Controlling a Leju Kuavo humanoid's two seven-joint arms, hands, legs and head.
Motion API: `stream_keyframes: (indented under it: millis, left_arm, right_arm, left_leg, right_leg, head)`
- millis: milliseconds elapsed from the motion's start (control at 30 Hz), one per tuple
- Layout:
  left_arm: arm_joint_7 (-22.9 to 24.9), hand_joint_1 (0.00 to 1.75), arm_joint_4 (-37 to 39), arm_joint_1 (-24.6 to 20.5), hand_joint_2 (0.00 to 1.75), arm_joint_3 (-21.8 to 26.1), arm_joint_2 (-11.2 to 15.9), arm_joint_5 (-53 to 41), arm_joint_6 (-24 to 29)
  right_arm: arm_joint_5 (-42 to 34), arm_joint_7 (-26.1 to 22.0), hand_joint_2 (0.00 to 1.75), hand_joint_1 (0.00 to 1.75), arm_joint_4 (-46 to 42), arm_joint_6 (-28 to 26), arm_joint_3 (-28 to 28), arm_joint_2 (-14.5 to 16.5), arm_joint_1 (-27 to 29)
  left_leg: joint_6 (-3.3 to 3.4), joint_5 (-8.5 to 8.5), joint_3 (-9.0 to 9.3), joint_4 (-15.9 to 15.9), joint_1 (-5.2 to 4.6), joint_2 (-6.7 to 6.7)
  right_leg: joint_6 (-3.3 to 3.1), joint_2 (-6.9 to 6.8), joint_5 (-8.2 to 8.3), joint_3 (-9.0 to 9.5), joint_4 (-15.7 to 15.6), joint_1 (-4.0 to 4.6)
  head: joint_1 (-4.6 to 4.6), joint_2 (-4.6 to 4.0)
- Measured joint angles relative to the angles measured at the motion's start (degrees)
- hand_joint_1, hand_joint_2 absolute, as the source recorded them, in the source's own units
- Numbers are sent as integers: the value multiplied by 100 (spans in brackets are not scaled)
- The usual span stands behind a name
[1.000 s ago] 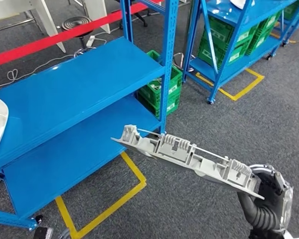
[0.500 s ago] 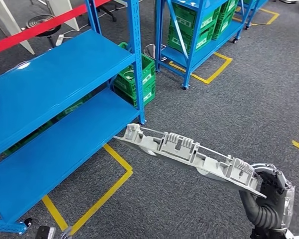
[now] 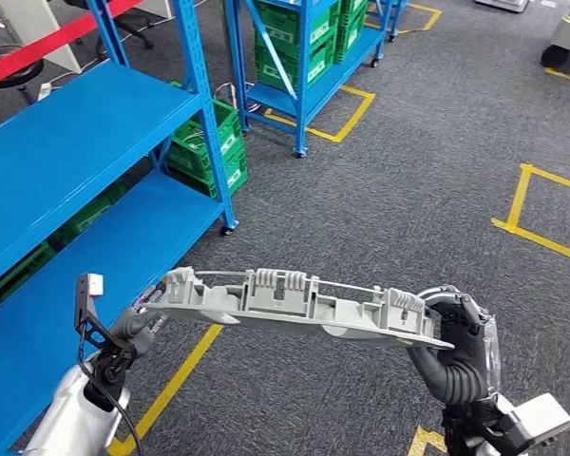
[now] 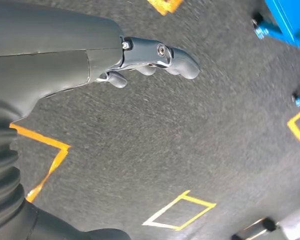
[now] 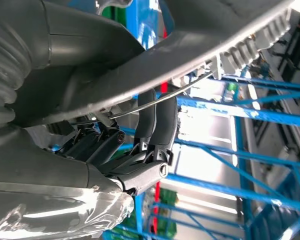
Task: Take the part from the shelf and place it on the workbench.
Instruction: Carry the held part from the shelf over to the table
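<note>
The grey carpeted floor [image 3: 426, 171] fills most of the head view, marked with yellow tape squares [image 3: 533, 214] toward 3 o'clock. A blue shelf [image 3: 74, 161] runs along the 9 to 10 o'clock side, its two boards bare, and green crates [image 3: 214, 142] sit on the floor behind its corner post. A second blue rack [image 3: 307, 57] stands at 12 o'clock with more green crates on it.

The part [image 3: 296, 304] — a long, pale grey plastic moulding with ribbed clips along its top — hangs in the air over the floor, near level, stretching from 8 o'clock to 4 o'clock, well clear of the shelf. The right hand [image 3: 458, 347] grips its end at 4 o'clock; in the right wrist view the dark fingers [image 5: 156, 125] curl round the part's edge and a thin wire on it.

The left hand [image 3: 142, 318] sits at 8 o'clock just under the part's far end — whether it touches cannot be told. In the left wrist view its fingers [image 4: 167, 52] are stretched out with nothing in them.
</note>
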Motion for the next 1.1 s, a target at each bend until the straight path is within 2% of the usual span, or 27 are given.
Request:
stream_keyframes:
  millis: [33, 67, 100, 133, 200, 233, 267, 300, 333, 367, 433, 467, 500, 533, 600, 633, 667, 733, 767, 800, 833, 867, 900, 967, 1000, 1033, 1100]
  left_arm:
    - [-21, 0, 22, -15, 175, -68, 57, 36, 14]
    - [-42, 0, 47, -31, 175, -125, 106, 66, 25]
    - [-65, 0, 74, -46, 175, -171, 153, 92, 33]
    - [-84, 0, 99, -56, 175, -205, 195, 115, 37]
    - [-110, 0, 157, -61, 175, -244, 279, 143, 43]
    - [-114, 0, 191, -47, 175, -253, 318, 152, 49]
    - [-115, 0, 228, -31, 175, -257, 355, 161, 54]
    - [-115, 0, 262, -15, 175, -260, 391, 168, 59]
    - [-115, 0, 289, -3, 175, -263, 417, 177, 62]
    - [-115, 0, 308, 2, 175, -267, 440, 183, 61]
    - [-115, 0, 335, 5, 175, -280, 479, 193, 60]
    - [-115, 0, 347, 10, 175, -285, 497, 196, 60]
    - [-115, 0, 359, 15, 175, -290, 514, 200, 59]
    - [-115, 0, 368, 18, 175, -296, 524, 203, 58]
    - [-116, 0, 373, 11, 175, -312, 534, 207, 57]
    - [-116, 0, 373, 4, 175, -320, 536, 207, 56]
    - [-117, 0, 374, -2, 175, -325, 542, 207, 56]
    - [-118, 0, 380, 8, 175, -328, 564, 207, 54]
    - [-118, 0, 386, 17, 175, -328, 577, 207, 55]
    - [-118, 0, 393, 25, 175, -328, 587, 207, 54]
    - [-118, 0, 398, 29, 175, -328, 596, 207, 54]
    - [-118, 0, 401, 29, 175, -328, 601, 207, 54]
    - [-118, 0, 402, 27, 175, -328, 604, 207, 53]
    - [-118, 0, 402, 24, 175, -330, 617, 207, 51]
    - [-120, 0, 402, 23, 175, -331, 626, 206, 55]
    - [-135, 0, 402, 24, 175, -331, 634, 206, 84]
    - [-297, 0, 402, 16, 175, -298, 630, 208, 324]
  right_arm:
    - [-11, -7, 175, 175, 8, 11, 10, 0, -18]
    - [-22, -13, 175, 175, 15, 25, 17, 0, -28]
    - [-31, -19, 175, 175, 22, 42, 22, 1, -36]
    - [-35, -21, 175, 175, 29, 58, 27, 3, -48]
    - [-47, -24, 175, 175, 49, 92, 45, 7, -79]
    - [-55, -24, 175, 175, 63, 106, 55, 8, -92]
    - [-62, -25, 175, 175, 79, 119, 65, 9, -98]
    - [-67, -25, 175, 175, 97, 134, 72, 9, -98]
    - [-69, -24, 175, 175, 115, 150, 79, 9, -99]
    - [-70, -24, 175, 175, 132, 166, 87, 9, -101]
    - [-77, -25, 175, 175, 151, 190, 104, 10, -120]
    - [-81, -26, 175, 175, 155, 197, 111, 10, -136]
    - [-84, -26, 175, 175, 156, 202, 117, 11, -149]
    - [-88, -27, 175, 175, 159, 205, 121, 12, -157]
    - [-96, -27, 175, 175, 171, 217, 135, 13, -155]
    - [-99, -27, 175, 175, 179, 225, 145, 13, -155]
    - [-102, -27, 175, 175, 185, 233, 155, 13, -162]
    - [-111, -27, 175, 175, 197, 245, 171, 13, -176]
    - [-116, -27, 175, 175, 206, 253, 178, 13, -180]
    - [-119, -27, 175, 175, 217, 261, 185, 13, -180]
    - [-121, -27, 175, 175, 229, 269, 191, 13, -179]
    - [-121, -27, 175, 175, 238, 276, 195, 13, -179]
    - [-121, -27, 175, 175, 243, 280, 199, 13, -180]
    - [-122, -29, 175, 175, 247, 285, 210, 15, -193]
    - [-123, -32, 175, 175, 249, 287, 216, 18, -203]
    - [-125, -33, 175, 175, 251, 289, 220, 20, -212]
    - [-124, -34, 175, 175, 251, 290, 223, 22, -218]
  left_leg:
    - [-28, 6, -6, 0, 0, 66]
    - [-59, 7, -5, 5, 3, 116]
    - [-93, -21, -17, 37, 11, 68]
    - [-127, -105, -58, 140, 19, -57]
    - [-186, -454, -292, 695, 41, -414]
    - [-208, -656, -474, 1108, 50, -520]
    - [-229, -790, -648, 1480, 58, -565]
    - [-248, -814, -765, 1709, 68, -581]
    - [-266, -717, -791, 1728, 82, -584]
    - [-287, -525, -718, 1533, 104, -593]
    - [-348, -117, -398, 830, 173, -736]
    - [-363, -18, -270, 556, 204, -836]
    - [-360, -4, -197, 389, 224, -920]
    - [-336, -47, -186, 355, 226, -954]
    - [-258, -83, -222, 349, 231, -864]
    - [-218, -82, -230, 354, 233, -806]
    - [-179, -78, -233, 351, 233, -744]
    - [-131, -74, -240, 349, 214, -618]
    - [-123, -73, -244, 349, 204, -551]
    - [-120, -73, -247, 350, 196, -484]
    - [-118, -73, -247, 350, 190, -423]
    - [-118, -73, -243, 351, 185, -365]
    - [-121, -75, -236, 351, 182, -310]
    - [-146, -80, -228, 358, 157, -215]
    - [-169, -77, -229, 361, 143, -173]
    - [-197, -69, -232, 358, 132, -128]
    - [-260, -58, -234, 344, 146, -32]
  right_leg:
    - [-43, 11, -25, 6, -59, 25]
    - [-87, 78, -8, -19, -70, 24]
    - [-121, 137, 14, -24, -95, 13]
    - [-152, 191, 50, -28, -113, -4]
    - [-189, 300, 116, -24, -130, -35]
    - [-198, 364, 128, -42, -122, -40]
    - [-200, 437, 131, -58, -111, -43]
    - [-197, 512, 130, -70, -94, -48]
    - [-188, 585, 123, -79, -72, -57]
    - [-171, 656, 111, -86, -42, -72]
    - [-110, 792, 59, -127, 55, -103]
    - [-77, 860, 34, -167, 114, -112]
    - [-45, 927, 18, -221, 176, -117]
    - [-17, 991, 17, -276, 219, -121]
    - [28, 1060, 18, -367, 268, -132]
    - [52, 980, -29, -427, 340, -128]
    - [76, 844, -135, -530, 522, -123]
    - [114, 531, -478, -874, 1236, -116]
    - [124, 462, -630, -1060, 1631, -122]
    - [127, 433, -701, -1183, 1896, -126]
    - [125, 420, -667, -1202, 1946, -127]
    - [118, 400, -526, -1094, 1745, -128]
    - [108, 338, -324, -885, 1357, -128]
    - [84, 119, -65, -481, 592, -97]
    - [63, 56, -18, -384, 395, -81]
    - [37, 50, -22, -370, 338, -60]
    - [-49, 195, 34, -405, 322, -50]
  head:
    - [7, 0]
    - [10, 0]
    - [18, 0]
    - [9, 0]
    - [-9, 0]
    - [-15, 0]
    - [-20, 0]
    - [-20, 0]
    - [-20, 0]
    - [-20, 0]
    - [-21, 0]
    - [-21, 0]
    - [-23, 0]
    - [-20, 0]
    - [-19, 0]
    - [-8, 0]
    - [-2, 0]
    - [14, 0]
    - [12, 0]
    - [11, 0]
    - [11, 0]
    - [11, 0]
    - [10, 0]
    - [9, 0]
    - [4, 0]
    - [1, 0]
    - [-5, 0]
